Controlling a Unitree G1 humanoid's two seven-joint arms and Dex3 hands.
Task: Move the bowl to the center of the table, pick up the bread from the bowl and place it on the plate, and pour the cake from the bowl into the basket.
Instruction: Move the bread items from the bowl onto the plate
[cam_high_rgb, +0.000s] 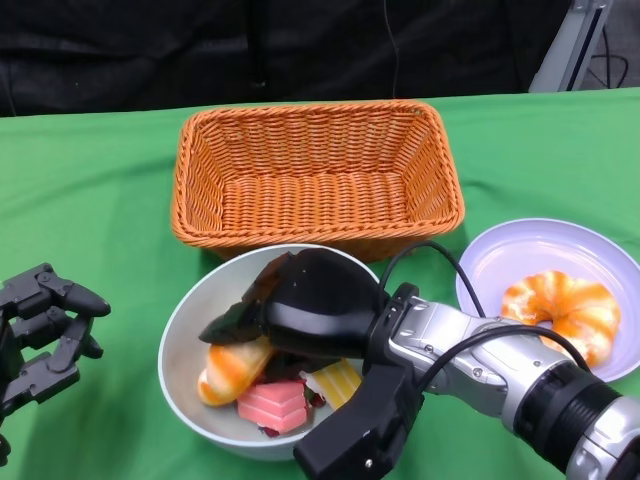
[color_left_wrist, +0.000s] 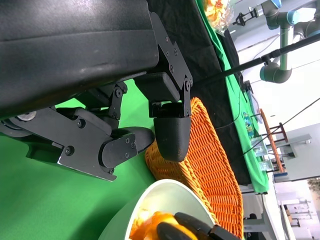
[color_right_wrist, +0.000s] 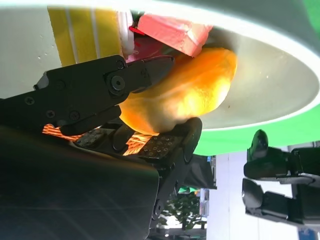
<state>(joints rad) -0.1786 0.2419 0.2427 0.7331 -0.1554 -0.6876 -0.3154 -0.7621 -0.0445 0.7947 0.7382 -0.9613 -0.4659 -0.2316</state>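
A: At the lower centre of the head view, the bowl (cam_high_rgb: 190, 330) sits on the green surface (cam_high_rgb: 90, 200), holding a bread roll (cam_high_rgb: 232, 368), a pink cake slice (cam_high_rgb: 274, 404) and a yellow striped slice (cam_high_rgb: 335, 381). The right hand (cam_high_rgb: 290, 310) reaches into it; in the right wrist view its fingers (color_right_wrist: 167, 145) close around the roll from two sides.

B: And the risk?

A: The grip looks partial, set on one end of the roll. Lifted so, the roll could pivot and drop back, or drag the cake slices lying just beside it over the rim. The forearm also crosses the near rim; a careless rise might tip the bowl.

B: The destination?

A: The plate (cam_high_rgb: 520, 255), at the right of the head view, already carries a croissant (cam_high_rgb: 562, 308); a roll set on top could slide off. The basket (cam_high_rgb: 315, 175) stands just behind the bowl.

B: The left hand (cam_high_rgb: 40, 330)?

A: At the lower left, holding nothing, fingers loosely apart, well clear of the bowl.
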